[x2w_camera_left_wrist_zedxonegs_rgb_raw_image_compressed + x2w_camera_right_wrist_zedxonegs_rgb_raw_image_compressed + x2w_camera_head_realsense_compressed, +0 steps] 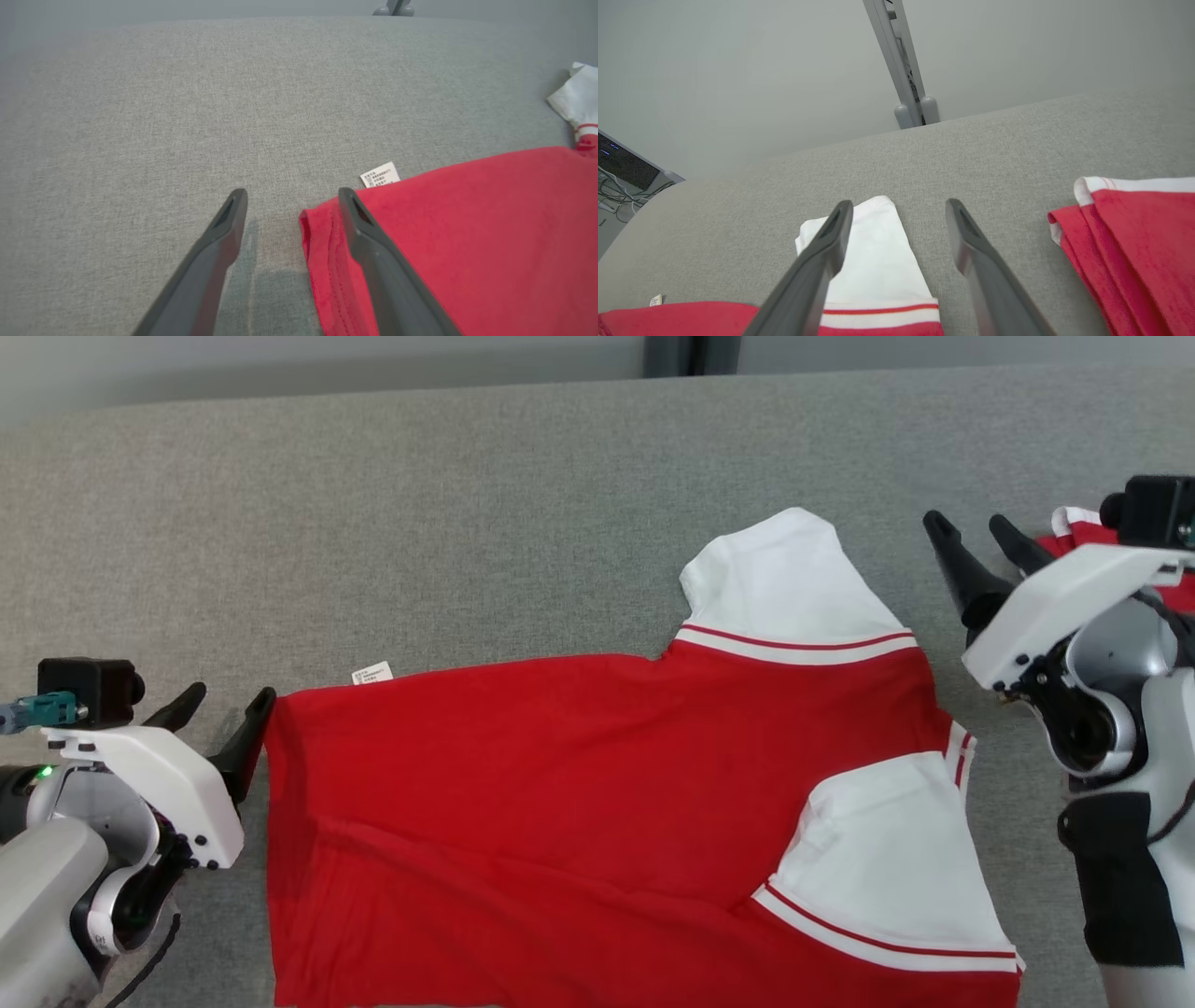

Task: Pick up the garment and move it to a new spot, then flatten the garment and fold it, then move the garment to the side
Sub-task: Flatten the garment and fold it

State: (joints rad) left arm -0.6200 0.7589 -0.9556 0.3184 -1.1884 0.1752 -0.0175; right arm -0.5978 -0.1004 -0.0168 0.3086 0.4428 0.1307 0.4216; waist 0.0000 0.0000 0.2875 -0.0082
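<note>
Red cotton with white sleeves: the garment [579,784] lies spread flat on the grey upholstered surface [373,523], near me in the middle of my head view, with the hem to the left and the neck end to the right. One white sleeve [784,579] points far; the other sleeve [887,859] lies over the red body near the right edge. A small label [372,673] pokes out at the hem's far corner. My left gripper [227,705] sits at that corner, fingers spread, nothing pinched. In its wrist view one finger crosses the red edge, and I cannot tell if it touches. My right gripper [971,537] hangs spread and empty just right of the far sleeve. A folded red garment [1134,233] lies further right.
</note>
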